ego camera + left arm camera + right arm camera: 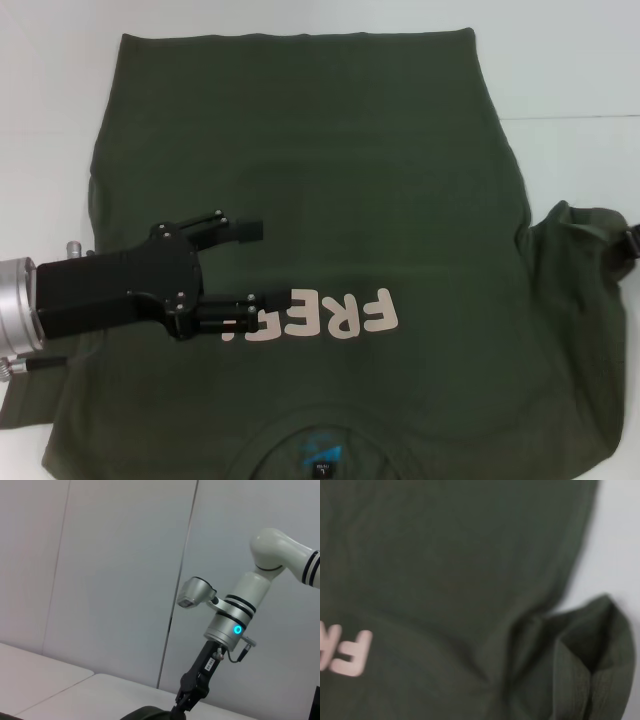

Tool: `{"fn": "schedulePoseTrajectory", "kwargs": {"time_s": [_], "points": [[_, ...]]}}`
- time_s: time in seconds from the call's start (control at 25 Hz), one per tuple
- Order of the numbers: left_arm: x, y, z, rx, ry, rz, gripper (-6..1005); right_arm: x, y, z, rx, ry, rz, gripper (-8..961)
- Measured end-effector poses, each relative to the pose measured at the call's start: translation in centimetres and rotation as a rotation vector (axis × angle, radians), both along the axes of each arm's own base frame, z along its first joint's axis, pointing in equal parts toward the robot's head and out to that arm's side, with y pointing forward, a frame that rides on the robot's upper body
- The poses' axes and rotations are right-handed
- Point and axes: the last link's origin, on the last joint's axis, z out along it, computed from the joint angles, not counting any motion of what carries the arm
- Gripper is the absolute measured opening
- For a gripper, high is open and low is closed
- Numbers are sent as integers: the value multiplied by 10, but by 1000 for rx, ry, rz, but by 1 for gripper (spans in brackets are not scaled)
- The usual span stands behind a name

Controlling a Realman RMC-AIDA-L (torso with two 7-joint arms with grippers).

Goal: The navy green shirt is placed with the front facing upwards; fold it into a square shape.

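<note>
Left pincer (262, 262) agape over navy green shirt (370, 170)

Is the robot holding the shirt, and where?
The left gripper hangs open over the shirt, holding nothing. The right gripper is at the lifted right sleeve, gripping it.

1 green shirt (330, 180), 1 table (580, 90), 2 grippers: left gripper (262, 262), right gripper (181, 704)
</note>
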Motion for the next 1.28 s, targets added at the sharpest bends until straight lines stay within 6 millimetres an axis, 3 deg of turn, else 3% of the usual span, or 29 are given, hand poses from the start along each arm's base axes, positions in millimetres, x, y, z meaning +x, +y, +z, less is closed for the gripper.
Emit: {"fn": "schedulePoseTrajectory", "kwargs": {"time_s": [0.36,0.52,0.84,1.28], "points": [[1,1,1,1,-1,-1,932,-50,15,-47,-115,-47,150,20],[1,2,2,3,3,-2,932,-62,13,-62,-161,-43,181,20],[-2,3,7,24,-4,16,932,-68,9,-69,-175,48,228,20],[-3,6,6,35,4,25,932,-61,9,-90,-209,74,237,20]]}}
